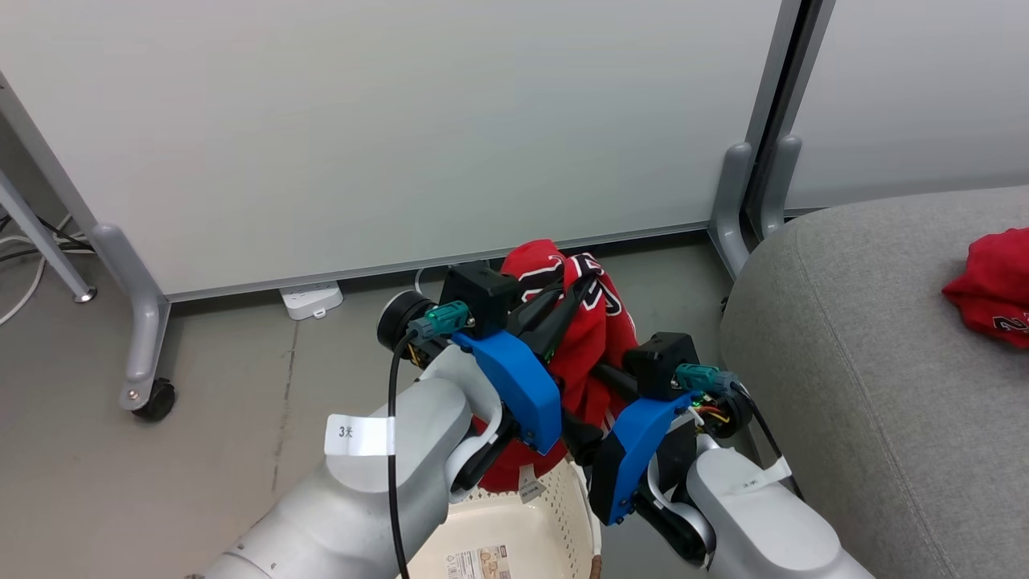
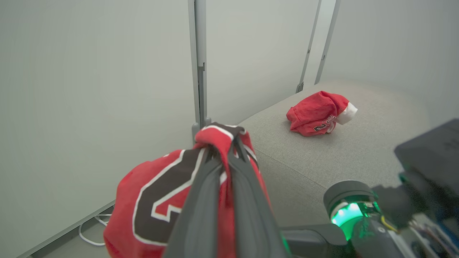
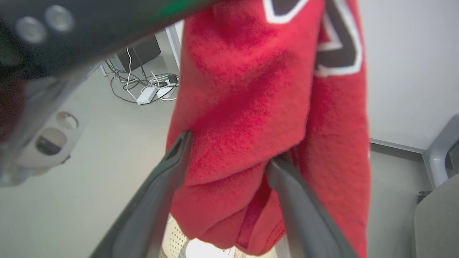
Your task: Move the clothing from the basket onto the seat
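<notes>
Red jersey (image 1: 591, 338) hangs at the centre of my head view, pinched near its top fold by my left gripper (image 1: 583, 285). In the left wrist view the two fingers (image 2: 200, 200) are pressed together on the cloth, with a black-and-white number draped toward 8 o'clock. The jersey's lower end hangs above the basket (image 1: 555, 515), which sits at 6 o'clock in the head view. On the basket's floor I can see a label (image 1: 478, 563).

My right gripper (image 3: 231, 148) is spread wide. In its wrist view one finger stands on either side of the hanging fabric, and its left fingertip touches the cloth's edge. I cannot tell whether the other finger touches.

At 3 o'clock in the head view is the grey seat (image 1: 868, 322), just beside the basket. A second red garment (image 1: 993, 285) lies crumpled on it at the right edge, well apart from the held jersey. In the left wrist view that garment is between 2 and 3 o'clock and shows a white patch.

A pale partition (image 1: 402, 121) stands from 10 to 12 o'clock. At 9 o'clock a white power strip (image 1: 312, 300) lies at its foot.
</notes>
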Controlling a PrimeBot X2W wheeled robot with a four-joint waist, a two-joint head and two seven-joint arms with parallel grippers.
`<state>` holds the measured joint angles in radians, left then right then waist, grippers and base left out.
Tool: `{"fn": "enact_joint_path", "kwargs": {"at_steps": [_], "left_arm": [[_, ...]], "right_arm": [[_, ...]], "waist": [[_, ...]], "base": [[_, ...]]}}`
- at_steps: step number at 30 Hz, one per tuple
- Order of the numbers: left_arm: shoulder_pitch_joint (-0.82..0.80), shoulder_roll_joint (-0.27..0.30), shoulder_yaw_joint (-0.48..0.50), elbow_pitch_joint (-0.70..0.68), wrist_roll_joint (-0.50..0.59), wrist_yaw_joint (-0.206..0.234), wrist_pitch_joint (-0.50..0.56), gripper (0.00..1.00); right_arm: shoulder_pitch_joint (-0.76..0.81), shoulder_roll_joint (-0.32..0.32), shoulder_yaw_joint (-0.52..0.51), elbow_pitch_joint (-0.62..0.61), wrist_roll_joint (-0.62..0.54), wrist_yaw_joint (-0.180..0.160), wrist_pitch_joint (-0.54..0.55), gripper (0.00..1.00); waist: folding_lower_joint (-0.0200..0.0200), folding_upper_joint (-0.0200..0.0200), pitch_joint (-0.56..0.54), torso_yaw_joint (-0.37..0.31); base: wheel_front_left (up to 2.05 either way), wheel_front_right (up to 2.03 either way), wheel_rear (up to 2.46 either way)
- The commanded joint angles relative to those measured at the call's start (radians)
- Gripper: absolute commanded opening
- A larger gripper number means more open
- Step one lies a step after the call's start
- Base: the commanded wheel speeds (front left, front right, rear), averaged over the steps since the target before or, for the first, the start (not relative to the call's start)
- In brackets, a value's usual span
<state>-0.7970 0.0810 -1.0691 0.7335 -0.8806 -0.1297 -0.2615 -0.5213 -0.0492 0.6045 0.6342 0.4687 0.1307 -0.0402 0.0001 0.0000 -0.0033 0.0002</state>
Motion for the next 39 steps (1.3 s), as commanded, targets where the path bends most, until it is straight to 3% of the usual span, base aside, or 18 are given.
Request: {"fn": "enact_joint_path", "kwargs": {"at_steps": [1,4,5,6,7,34,35,36,37,39], "left_arm": [[-0.001,-0.002,-0.003,-0.005,-0.007,-0.001,-0.005,0.0],[0.003,-0.004,-0.011,-0.008,-0.012,-0.001,-0.005,0.0],[0.004,-0.004,-0.014,-0.009,-0.014,-0.001,-0.005,0.0],[0.005,-0.004,-0.017,-0.01,-0.016,-0.001,-0.005,0.0],[0.007,-0.004,-0.019,-0.01,-0.018,-0.001,-0.005,0.0],[-0.006,0.018,-0.018,0.007,-0.026,-0.001,-0.005,0.0],[-0.007,0.018,-0.016,0.008,-0.024,-0.001,-0.005,0.22],[-0.007,0.018,-0.014,0.008,-0.022,-0.001,-0.005,0.85],[-0.006,0.019,-0.011,0.009,-0.02,-0.001,-0.005,1.0],[-0.004,0.018,-0.005,0.011,-0.014,0.0,-0.005,1.0]], "right_arm": [[-0.03,-0.002,0.018,0.025,0.009,0.0,-0.016,1.0],[-0.066,-0.002,0.05,0.076,0.011,0.0,-0.047,1.0],[-0.077,-0.002,0.058,0.091,0.005,0.0,-0.057,0.5],[-0.088,-0.002,0.065,0.108,-0.004,0.0,-0.068,0.35],[-0.095,-0.002,0.072,0.122,-0.009,0.0,-0.076,0.0],[-0.152,-0.002,0.158,0.217,0.043,0.0,-0.149,0.0],[-0.153,-0.002,0.159,0.218,0.044,0.0,-0.15,0.0],[-0.155,-0.002,0.161,0.219,0.046,0.0,-0.152,0.0],[-0.155,-0.002,0.162,0.22,0.048,0.0,-0.154,0.0],[-0.155,-0.002,0.166,0.22,0.052,0.0,-0.155,0.0]], "waist": [[-0.0001,0.0,-0.003,0.002],[-0.0001,0.0,-0.009,0.006],[-0.0001,0.0,-0.011,0.007],[-0.0001,0.0,-0.013,0.008],[-0.0001,0.0,-0.015,0.01],[-0.0001,0.0,-0.021,-0.002],[-0.0001,0.0,-0.022,-0.002],[-0.0001,0.0,-0.022,-0.003],[-0.0001,0.0,-0.023,-0.004],[-0.0001,0.0,-0.023,-0.006]], "base": [[0.0,0.0,0.0],[0.0,0.0,0.0],[0.0,0.0,0.0],[0.0,0.0,0.0],[0.0,0.0,0.0],[0.0,0.0,0.0],[0.0,0.0,0.0],[0.0,0.0,0.0],[0.0,0.0,0.0],[0.0,0.0,0.0]]}}
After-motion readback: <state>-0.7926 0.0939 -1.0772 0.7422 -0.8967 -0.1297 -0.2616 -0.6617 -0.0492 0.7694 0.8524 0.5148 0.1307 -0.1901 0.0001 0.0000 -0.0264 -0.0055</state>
